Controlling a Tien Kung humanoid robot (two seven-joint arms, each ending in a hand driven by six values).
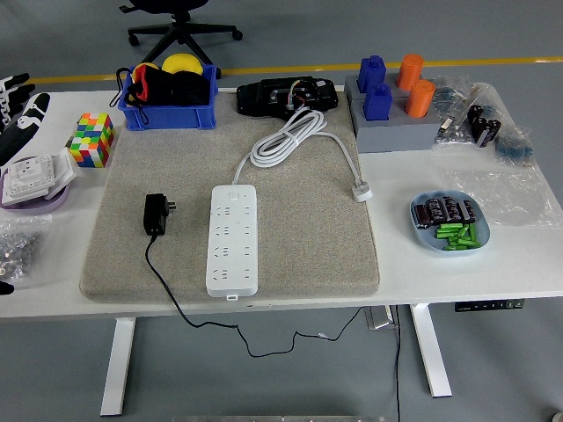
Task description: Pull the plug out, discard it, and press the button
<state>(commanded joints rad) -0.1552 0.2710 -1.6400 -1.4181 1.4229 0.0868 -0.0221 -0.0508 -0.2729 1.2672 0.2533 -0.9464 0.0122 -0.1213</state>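
Observation:
A white power strip (234, 238) lies lengthwise in the middle of the grey mat (308, 246), with none of its sockets occupied. Its small button (233, 187) is at the far end. A black plug adapter (156, 214) lies flat on the mat just left of the strip, prongs toward it, and its black cable (167, 286) runs off the table's near edge. The strip's own white cord (286, 136) is coiled at the back, ending in a white plug (361, 191). My left hand (19, 110) hovers at the far left edge with its fingers spread, holding nothing.
At the left are a colourful cube (91, 139), a white socket block on a purple tray (35, 180) and a bag of screws (16, 251). A blue bin (167, 95), a black device (288, 95) and a grey holder (391, 127) line the back. A blue dish of batteries (449, 221) sits at the right.

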